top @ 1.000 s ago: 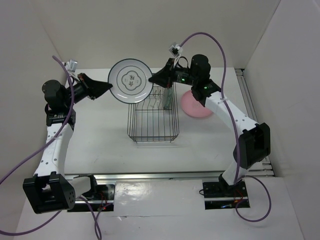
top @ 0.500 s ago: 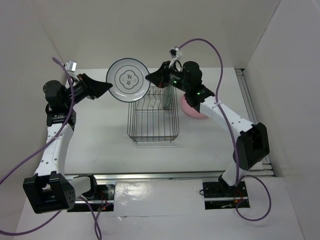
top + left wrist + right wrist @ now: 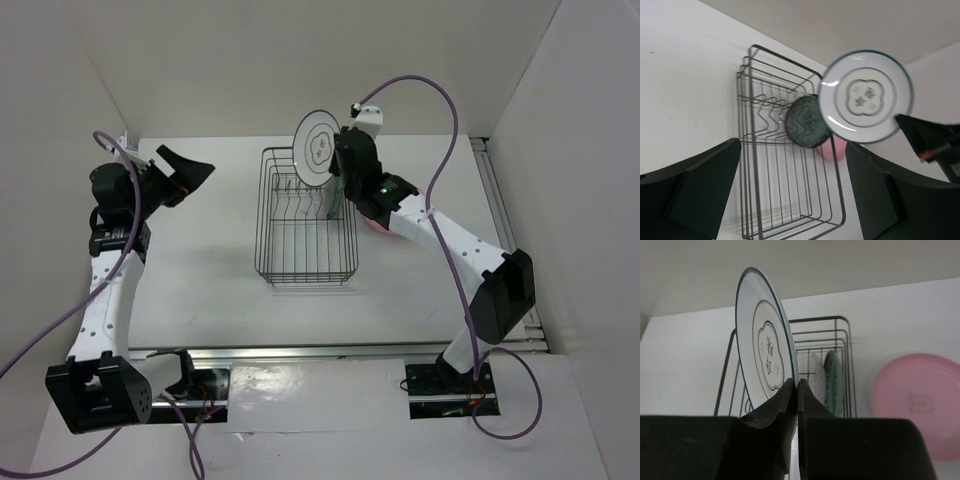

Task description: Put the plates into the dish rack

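R gripper [image 3: 795, 385]: clamped on lower rim of white plate [image 3: 765, 340], held upright, raised near far end of dish rack [image 3: 262, 215]. L gripper [image 3: 190, 166]: jaws apart, empty, well left of rack. In rack: teal plate [image 3: 807, 127], upright; pink plate [image 3: 915, 400] on surface [image 3: 200, 260] beside rack.

White plate [image 3: 866, 96], teal rings; dark teal plate [image 3: 807, 122]; pink plate [image 3: 917, 402]; black rack [image 3: 305, 245].

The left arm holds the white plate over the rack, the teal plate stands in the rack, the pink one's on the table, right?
No, the right gripper holds the white plate; the right wrist view shows it. The left gripper is open and empty. The teal plate, rack, pink plate and table are as you said.
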Controlling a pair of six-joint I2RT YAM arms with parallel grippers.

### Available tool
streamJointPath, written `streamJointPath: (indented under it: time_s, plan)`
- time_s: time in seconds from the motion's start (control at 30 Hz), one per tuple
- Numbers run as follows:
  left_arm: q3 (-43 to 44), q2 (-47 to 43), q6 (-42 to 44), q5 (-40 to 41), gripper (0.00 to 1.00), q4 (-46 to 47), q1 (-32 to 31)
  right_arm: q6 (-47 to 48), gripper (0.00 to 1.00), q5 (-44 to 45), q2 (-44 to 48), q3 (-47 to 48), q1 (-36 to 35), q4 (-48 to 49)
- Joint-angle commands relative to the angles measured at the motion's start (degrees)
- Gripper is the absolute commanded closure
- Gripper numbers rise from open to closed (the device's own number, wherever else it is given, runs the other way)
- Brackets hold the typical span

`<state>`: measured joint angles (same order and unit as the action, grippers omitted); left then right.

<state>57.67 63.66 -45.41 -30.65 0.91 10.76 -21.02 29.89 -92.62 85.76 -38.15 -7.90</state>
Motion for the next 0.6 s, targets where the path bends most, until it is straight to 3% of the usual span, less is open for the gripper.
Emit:
streamJointPath:
  time_s: [0.0, 0.3, 0.57]
  plan:
    - [3.7, -0.2, -0.6, 9.6, 0.00, -7.1, 0.7, 3.8, 1.00, 21.1, -0.3, 7.0, -4.6, -1.9]
    - [5.1, 2.8, -0.6, 9.6, 0.00, -11.0, 2.5, 17.0, 1.00, 47.7, -11.9, 19.4, -14.8, -1.5]
    - [7.8, -1.0, 0.1, 21.2, 0.00, -18.2, 2.5, 20.6, 1.00, 53.8, -18.4, 23.0, -14.9, -2.6]
